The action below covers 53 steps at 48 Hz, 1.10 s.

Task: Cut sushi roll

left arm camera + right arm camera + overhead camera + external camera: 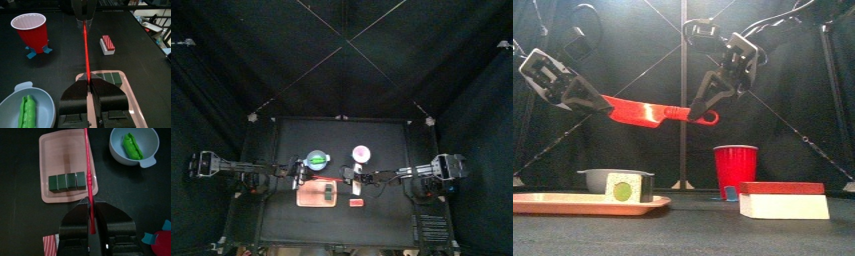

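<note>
Holding one knife [647, 113], roughly four roll pieces [67, 181]

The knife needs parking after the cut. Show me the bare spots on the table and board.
The pink board is bare on the half beyond the sushi roll. Open tabletop lies between the red cup and the small red block. Crowded: the bowl with its green piece sits close beside the board, and both grippers hold the red knife above.

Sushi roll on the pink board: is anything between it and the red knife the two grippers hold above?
Nothing visible. The red knife, held between the left gripper and the right gripper, hangs in open air over the sushi roll on the pink board. The red cup and blue bowl stand aside.
</note>
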Available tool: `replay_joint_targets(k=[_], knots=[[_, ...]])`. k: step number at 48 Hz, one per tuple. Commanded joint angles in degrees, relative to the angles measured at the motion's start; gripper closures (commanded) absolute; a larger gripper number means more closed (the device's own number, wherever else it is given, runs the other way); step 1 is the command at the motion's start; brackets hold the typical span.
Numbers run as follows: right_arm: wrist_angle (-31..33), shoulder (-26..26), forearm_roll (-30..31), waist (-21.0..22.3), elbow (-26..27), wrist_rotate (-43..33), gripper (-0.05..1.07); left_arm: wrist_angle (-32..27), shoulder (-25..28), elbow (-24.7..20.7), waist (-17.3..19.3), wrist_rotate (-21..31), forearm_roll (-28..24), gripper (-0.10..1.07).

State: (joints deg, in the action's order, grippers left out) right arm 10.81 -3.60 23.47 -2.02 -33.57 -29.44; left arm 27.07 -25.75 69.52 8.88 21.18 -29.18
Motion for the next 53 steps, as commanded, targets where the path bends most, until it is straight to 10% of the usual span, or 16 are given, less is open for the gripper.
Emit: replay_joint_targets(k=[1, 23, 53], knots=[[-0.2, -1.0, -0.4, -0.6, 0.4, -0.1, 0.60, -2.7, 0.4, -0.7, -0.1, 0.2, 0.2, 0.63], [-3.2, 1.1, -5.3, -3.3, -3.0, -0.4, 0.60, -6.6, 3.2, 1.0, -7.8, 0.4, 6.0, 0.63], [-2.6, 4.7, -5.7, -3.7, -3.3, -0.4, 0.60, -6.9, 16.3, -3.1, -8.1, 0.1, 6.9, 0.63]])
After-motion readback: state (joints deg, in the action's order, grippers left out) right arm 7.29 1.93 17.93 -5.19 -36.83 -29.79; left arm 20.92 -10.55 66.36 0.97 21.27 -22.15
